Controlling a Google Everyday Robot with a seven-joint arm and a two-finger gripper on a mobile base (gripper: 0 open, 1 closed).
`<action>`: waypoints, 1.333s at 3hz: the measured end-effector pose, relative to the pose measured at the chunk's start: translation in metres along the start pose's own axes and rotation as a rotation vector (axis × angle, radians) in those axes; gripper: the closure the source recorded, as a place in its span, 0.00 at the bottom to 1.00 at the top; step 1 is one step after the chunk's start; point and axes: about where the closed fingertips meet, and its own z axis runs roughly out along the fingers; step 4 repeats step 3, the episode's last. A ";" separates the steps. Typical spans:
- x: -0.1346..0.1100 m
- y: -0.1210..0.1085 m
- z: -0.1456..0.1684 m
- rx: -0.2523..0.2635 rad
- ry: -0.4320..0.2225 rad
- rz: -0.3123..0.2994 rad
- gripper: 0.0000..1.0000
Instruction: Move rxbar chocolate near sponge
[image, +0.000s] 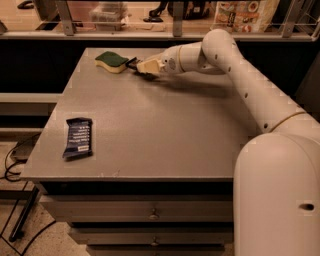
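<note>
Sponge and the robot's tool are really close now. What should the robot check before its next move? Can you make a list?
1. The tool is low over the far part of the table, just right of the sponge: ok.
2. The rxbar chocolate is at the tool's tip. Only a small dark shape shows there: cannot tell.
3. The bar is resting on the table: cannot tell.
4. The sponge lies flat, green side up: ok.
5. The dark blue bar is far off at the near left edge, out of the way: ok.

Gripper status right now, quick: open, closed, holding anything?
Gripper: low over the far part of the table, close beside the sponge; open; whether it is holding something cannot be told.
</note>
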 end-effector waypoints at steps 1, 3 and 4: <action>0.006 0.007 0.010 -0.021 -0.003 0.023 0.05; 0.006 0.008 0.013 -0.025 -0.002 0.023 0.00; 0.006 0.008 0.013 -0.025 -0.002 0.023 0.00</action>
